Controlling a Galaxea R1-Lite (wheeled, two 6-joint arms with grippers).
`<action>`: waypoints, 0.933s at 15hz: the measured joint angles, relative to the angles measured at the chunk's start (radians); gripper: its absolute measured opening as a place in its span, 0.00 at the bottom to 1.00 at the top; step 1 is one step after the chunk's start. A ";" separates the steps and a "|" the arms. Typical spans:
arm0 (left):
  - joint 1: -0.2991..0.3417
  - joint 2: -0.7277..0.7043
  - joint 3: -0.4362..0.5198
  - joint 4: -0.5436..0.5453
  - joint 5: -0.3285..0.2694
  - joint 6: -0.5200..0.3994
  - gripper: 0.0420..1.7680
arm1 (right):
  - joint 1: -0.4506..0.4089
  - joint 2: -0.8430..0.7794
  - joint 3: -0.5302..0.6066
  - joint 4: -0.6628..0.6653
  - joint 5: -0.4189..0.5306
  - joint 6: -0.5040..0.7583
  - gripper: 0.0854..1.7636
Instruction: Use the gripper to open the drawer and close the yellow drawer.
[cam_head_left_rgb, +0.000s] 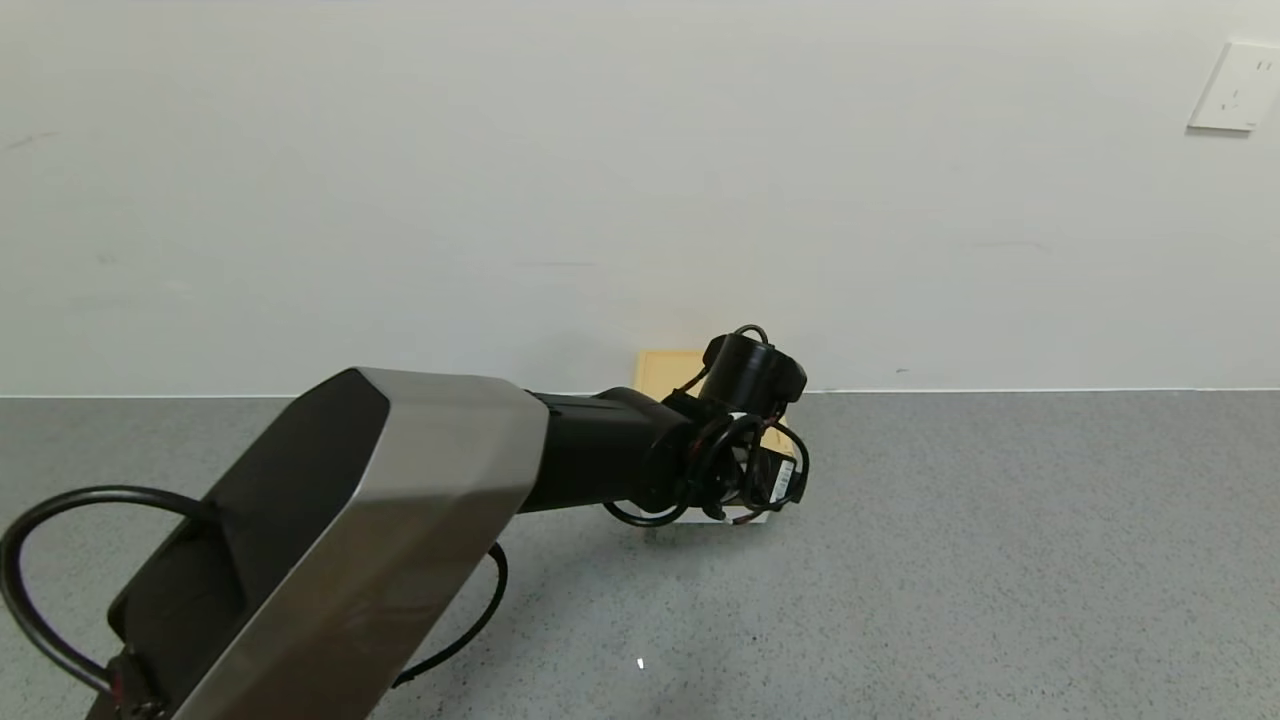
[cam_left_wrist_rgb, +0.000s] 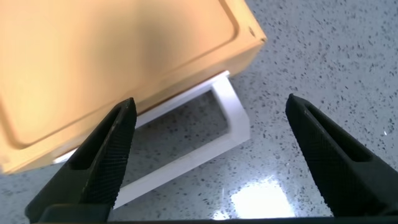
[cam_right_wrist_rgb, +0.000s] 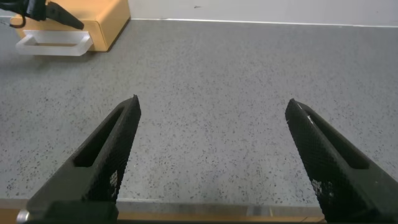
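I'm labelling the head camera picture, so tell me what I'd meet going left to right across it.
Left arm's silver-and-black housing → left gripper over the yellow drawer → bare grey table → white wall socket.

There are 1 drawer (cam_left_wrist_rgb: 118, 68) with 1 handle (cam_left_wrist_rgb: 186, 146), 2 grippers, left (cam_left_wrist_rgb: 208, 162) and right (cam_right_wrist_rgb: 211, 158), and 1 wall socket (cam_head_left_rgb: 1235, 87).

- I see the drawer (cam_left_wrist_rgb: 124, 68) as smooth matt plastic, handle (cam_left_wrist_rgb: 233, 118) glossy white.
- Left gripper (cam_left_wrist_rgb: 208, 155) fingers (cam_left_wrist_rgb: 106, 155) ribbed black.
- Table (cam_head_left_rgb: 1000, 550) speckled, stone-like.
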 joint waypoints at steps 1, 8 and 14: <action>0.001 -0.019 0.006 0.004 0.001 0.000 0.98 | 0.000 0.000 0.000 0.000 0.000 0.000 0.97; 0.003 -0.236 0.125 -0.001 0.002 0.001 0.98 | -0.001 0.000 0.003 -0.015 0.000 0.000 0.97; 0.054 -0.525 0.369 -0.007 0.014 0.001 0.98 | -0.001 0.000 0.004 -0.013 0.000 0.000 0.97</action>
